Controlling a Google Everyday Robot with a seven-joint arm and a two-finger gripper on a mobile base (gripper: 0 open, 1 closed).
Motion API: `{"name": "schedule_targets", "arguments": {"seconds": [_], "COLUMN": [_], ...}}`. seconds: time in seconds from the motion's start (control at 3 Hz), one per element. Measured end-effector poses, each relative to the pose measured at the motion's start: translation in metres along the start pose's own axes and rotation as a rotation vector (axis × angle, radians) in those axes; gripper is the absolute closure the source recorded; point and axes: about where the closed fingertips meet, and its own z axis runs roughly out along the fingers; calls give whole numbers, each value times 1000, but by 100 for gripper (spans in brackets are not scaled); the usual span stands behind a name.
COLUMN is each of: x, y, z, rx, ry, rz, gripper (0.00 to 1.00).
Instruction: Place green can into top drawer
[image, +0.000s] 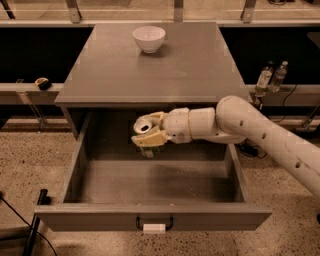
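Observation:
The top drawer (100, 182) is pulled wide open, with its front panel, dark handle and white label nearest the camera. My gripper (147, 134) reaches in from the right and hangs over the back part of the drawer, just under the cabinet top's edge. It is shut on the green can (148, 150). The can's top end shows above the cream fingers (150, 139) and its lower part below them, and it hangs a little above the drawer floor.
A white bowl (149, 38) stands at the back of the cabinet top (150, 75). Two bottles (270, 76) stand on a ledge to the right. A small dark object (43, 83) lies on the left ledge. A black pole (34, 226) leans by the drawer's front left corner.

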Motion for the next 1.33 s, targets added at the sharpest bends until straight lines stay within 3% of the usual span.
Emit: {"name": "schedule_targets", "arguments": {"seconds": [0.33,1.33], "x": [40,86], "y": [6,11], "z": [12,34], "rx": [-34,-52], "ry": [-22,-103], "rz": [47,48], "gripper": [81,11]}}
